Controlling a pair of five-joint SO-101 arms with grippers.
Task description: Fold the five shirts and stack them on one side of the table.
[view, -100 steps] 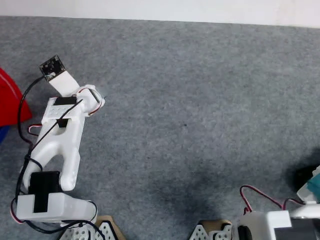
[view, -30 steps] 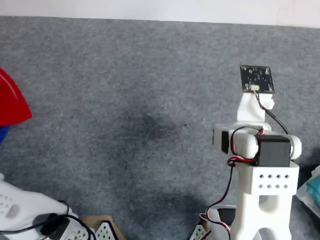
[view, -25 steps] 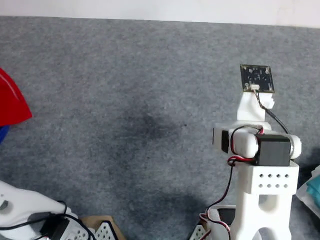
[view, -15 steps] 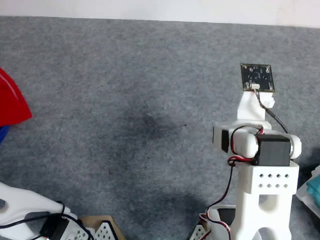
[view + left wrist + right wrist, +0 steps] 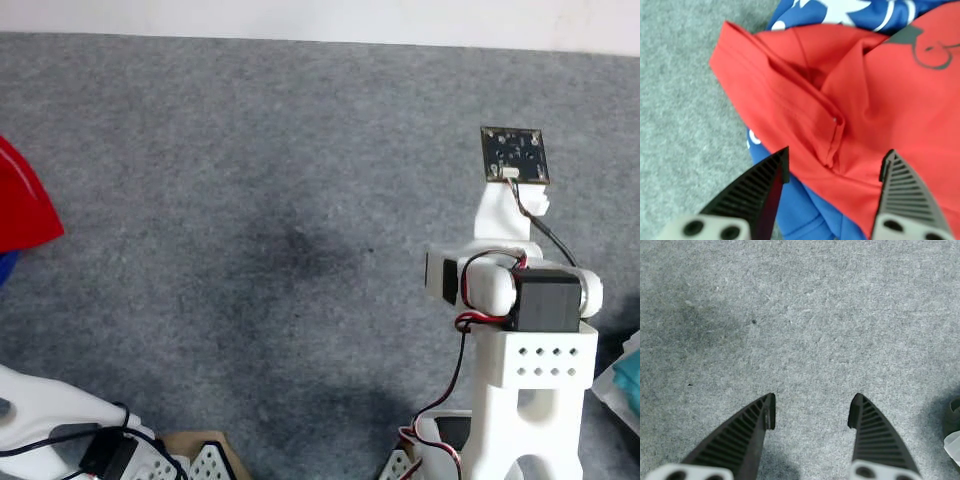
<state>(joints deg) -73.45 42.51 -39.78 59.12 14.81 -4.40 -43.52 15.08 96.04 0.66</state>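
A red shirt [image 5: 860,95] lies crumpled on top of a blue shirt with white print [image 5: 805,215]; my left gripper [image 5: 836,161] hangs open just above the red cloth. In the high view the red shirt [image 5: 20,205] pokes in at the left edge, with a bit of blue [image 5: 5,265] under it. My right arm [image 5: 515,290] stands at the right of the table. My right gripper [image 5: 812,412] is open over bare grey felt, with nothing between its fingers. A teal thing [image 5: 630,375] shows at the right edge.
The grey felt table [image 5: 300,180] stretches wide between the two sides. My left arm's base [image 5: 60,435] sits at the bottom left corner. A white wall strip [image 5: 320,15] runs along the far edge. A white object [image 5: 954,447] lies at the edge of the right wrist view.
The left arm has pulled back from the table's left side to the bottom left corner. The right arm has swung out over the right of the table and has kept still for the last second.
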